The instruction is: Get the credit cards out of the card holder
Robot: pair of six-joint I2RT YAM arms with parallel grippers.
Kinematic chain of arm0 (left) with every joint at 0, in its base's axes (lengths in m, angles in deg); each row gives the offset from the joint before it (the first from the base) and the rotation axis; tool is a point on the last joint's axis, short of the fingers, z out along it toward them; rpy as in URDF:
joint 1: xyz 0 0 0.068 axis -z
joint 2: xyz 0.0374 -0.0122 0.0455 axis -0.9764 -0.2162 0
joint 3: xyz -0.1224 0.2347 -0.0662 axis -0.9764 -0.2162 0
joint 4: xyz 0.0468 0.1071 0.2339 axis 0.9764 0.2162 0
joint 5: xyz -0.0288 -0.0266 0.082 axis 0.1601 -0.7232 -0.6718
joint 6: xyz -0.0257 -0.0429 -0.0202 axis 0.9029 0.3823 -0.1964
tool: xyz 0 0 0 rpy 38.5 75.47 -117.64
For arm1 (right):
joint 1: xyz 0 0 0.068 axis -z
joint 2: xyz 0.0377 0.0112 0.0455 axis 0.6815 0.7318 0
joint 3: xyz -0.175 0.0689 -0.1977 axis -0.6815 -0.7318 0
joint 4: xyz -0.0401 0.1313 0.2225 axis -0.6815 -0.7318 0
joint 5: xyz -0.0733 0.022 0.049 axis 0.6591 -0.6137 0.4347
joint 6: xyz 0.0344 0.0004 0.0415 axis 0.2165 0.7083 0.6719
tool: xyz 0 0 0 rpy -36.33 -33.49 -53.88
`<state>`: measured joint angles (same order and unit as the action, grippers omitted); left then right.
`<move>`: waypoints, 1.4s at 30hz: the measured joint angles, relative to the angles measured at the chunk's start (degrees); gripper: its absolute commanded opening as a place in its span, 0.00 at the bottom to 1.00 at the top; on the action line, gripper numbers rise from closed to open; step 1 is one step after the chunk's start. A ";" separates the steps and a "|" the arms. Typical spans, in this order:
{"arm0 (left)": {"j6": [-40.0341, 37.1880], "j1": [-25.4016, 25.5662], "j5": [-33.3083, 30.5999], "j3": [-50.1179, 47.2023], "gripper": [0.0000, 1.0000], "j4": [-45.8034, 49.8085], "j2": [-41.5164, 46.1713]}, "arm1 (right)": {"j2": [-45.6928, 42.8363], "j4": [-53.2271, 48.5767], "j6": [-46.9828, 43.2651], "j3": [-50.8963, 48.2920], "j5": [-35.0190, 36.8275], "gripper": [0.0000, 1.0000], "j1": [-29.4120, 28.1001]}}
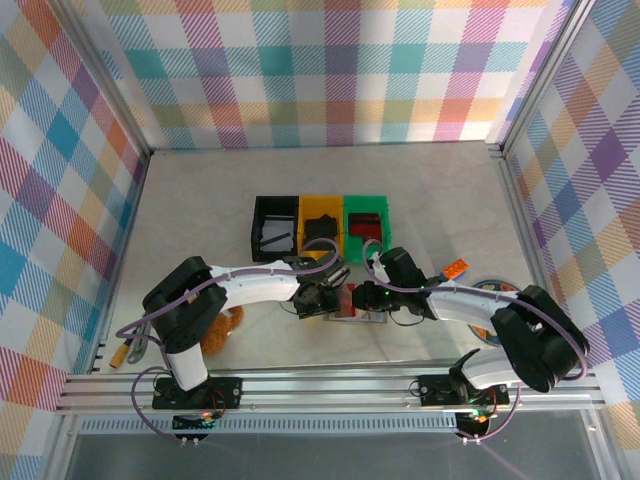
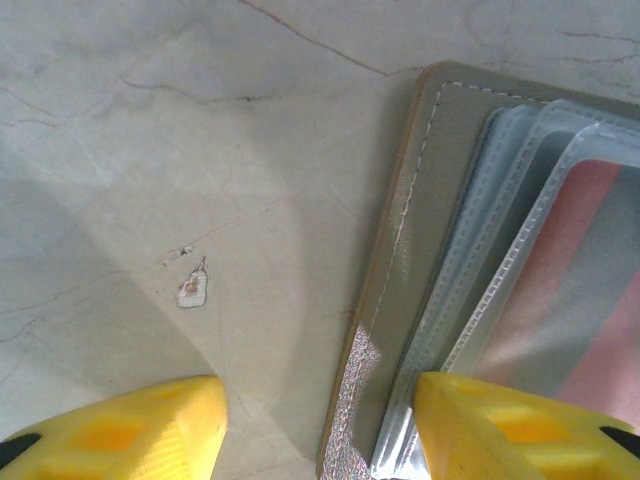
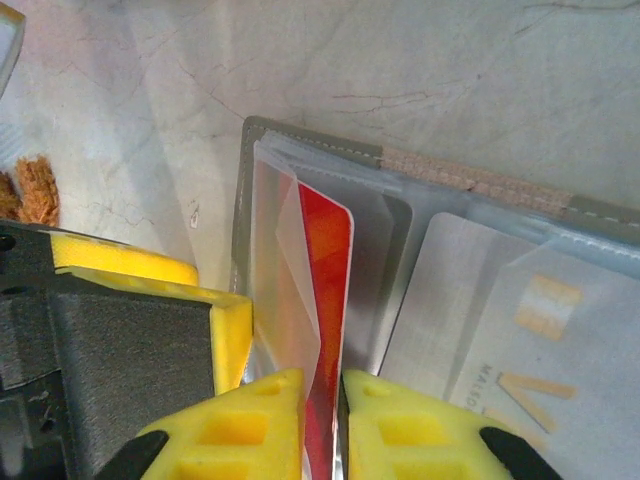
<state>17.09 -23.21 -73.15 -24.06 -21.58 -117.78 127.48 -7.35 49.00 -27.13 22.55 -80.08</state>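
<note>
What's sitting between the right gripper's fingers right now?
The red credit card, its lower end not yet pinched, above the open card holder; the right wrist view shows it.

Three open bins stand touching in a row toward the back of the pale, veined table (image 1: 200, 190): a black bin (image 1: 274, 226) on the left, a yellow bin (image 1: 321, 226) in the middle and a green bin (image 1: 366, 222) on the right. A brown fuzzy lump (image 1: 222, 328) lies near the front left, while a small orange piece (image 1: 455, 268) and a round ring (image 1: 490, 292) lie to the right. The tabletop has a small chip (image 2: 192, 290), and checked walls (image 1: 330, 70) in many colours close in the table.
</note>
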 measured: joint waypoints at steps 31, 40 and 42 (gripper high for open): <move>0.00 0.00 0.00 0.20 0.54 0.20 -0.11 | -4.44 1.88 0.68 -2.82 -0.52 0.00 0.11; 0.00 0.00 0.02 0.22 0.54 0.22 -0.13 | -8.90 -1.64 0.46 -3.37 0.96 0.00 0.83; 0.00 0.00 0.02 0.22 0.54 0.22 -0.13 | -10.21 -2.56 0.39 -3.54 1.51 0.00 1.20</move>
<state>17.09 -23.21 -73.13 -23.84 -21.36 -117.91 117.28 -9.91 49.39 -30.67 24.06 -78.88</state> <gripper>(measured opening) 0.543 0.065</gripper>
